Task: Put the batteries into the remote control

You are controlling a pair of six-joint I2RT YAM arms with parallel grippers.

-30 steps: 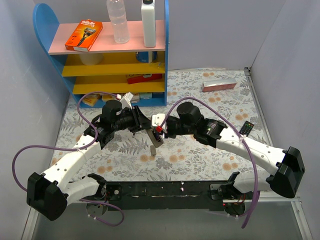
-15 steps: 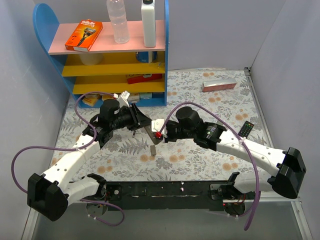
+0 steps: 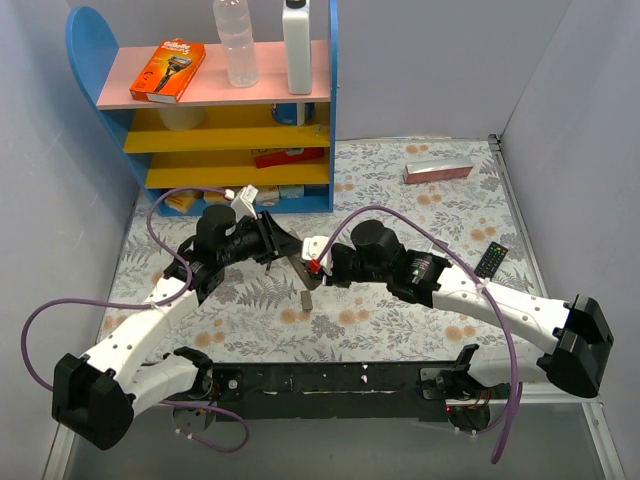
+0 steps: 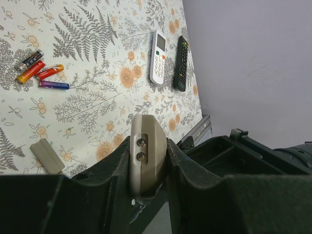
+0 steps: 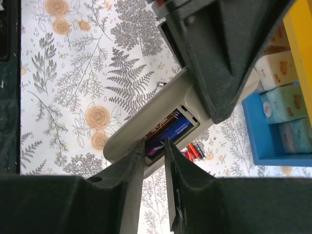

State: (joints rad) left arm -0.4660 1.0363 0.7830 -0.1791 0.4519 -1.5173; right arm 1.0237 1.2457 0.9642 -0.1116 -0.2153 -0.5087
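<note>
Left tool (image 4: 147, 146) clamped shut on the remote control (image 4: 146, 165), lifted above the floral counter (image 4: 97, 107), open back compartment turned toward the right tool (image 5: 154, 145). Right tool's fingers narrowly parted at that compartment, over a seated blue-purple battery (image 5: 175, 132); impossible to tell whether pinching anything. Spare batteries (image 4: 39, 70) loose on the counter, near the detached cover (image 4: 47, 156). Probably light, rigid, smooth casing: best held by the long edges. Tiny slick cylinders, likely to roll: best pinched mid-body. Readable: "Gillette" on the orange box (image 3: 168, 70) on the shelf (image 3: 230, 92); battery print blurred.
</note>
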